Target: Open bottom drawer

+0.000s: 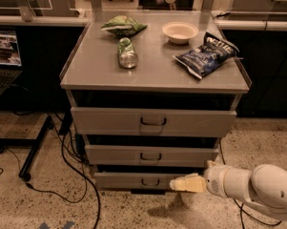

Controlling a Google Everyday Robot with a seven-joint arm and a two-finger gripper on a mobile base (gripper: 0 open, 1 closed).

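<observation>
Speckled floor (38, 209), bottom drawer (117, 180), gripper (174, 184) beside its handle (150, 182)

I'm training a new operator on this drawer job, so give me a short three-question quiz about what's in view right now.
1. True or false: the pincer is up on the cabinet top.
2. What lies on its side on that top? A) bowl B) can C) laptop
3. In the picture, on which side of the bottom drawer handle is the pincer?
Key: 1 false, it is low, in front of the bottom drawer. 2 B. 3 The right side, close to the handle.
</observation>
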